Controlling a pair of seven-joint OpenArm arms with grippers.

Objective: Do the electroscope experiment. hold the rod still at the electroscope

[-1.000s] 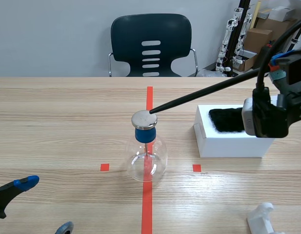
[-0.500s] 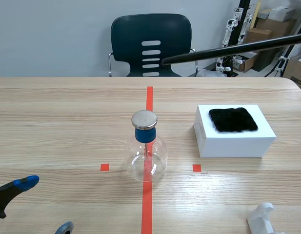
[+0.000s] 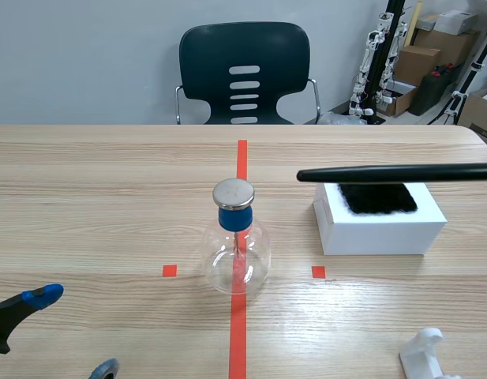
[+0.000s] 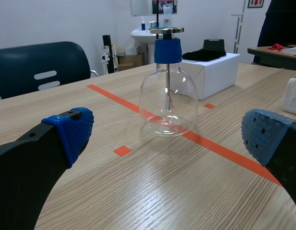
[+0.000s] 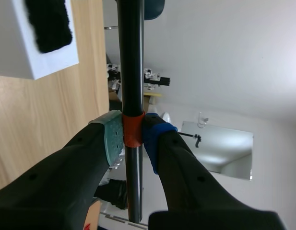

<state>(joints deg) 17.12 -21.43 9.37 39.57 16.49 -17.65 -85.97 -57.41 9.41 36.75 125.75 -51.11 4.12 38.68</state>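
The rod now lies level above the box and its black cloth, with the tip apart from the electroscope and off to its right. A second ago that tip sat on the metal cap; then it swung up high, and it has since dropped to here. I judge the hold is broken and I must bring the tip back to the cap.

My right hand is clamped on the rod at its orange band. My left hand sits spread wide, low over the bench, with the electroscope ahead of it.

I can read no brand or writing anywhere.
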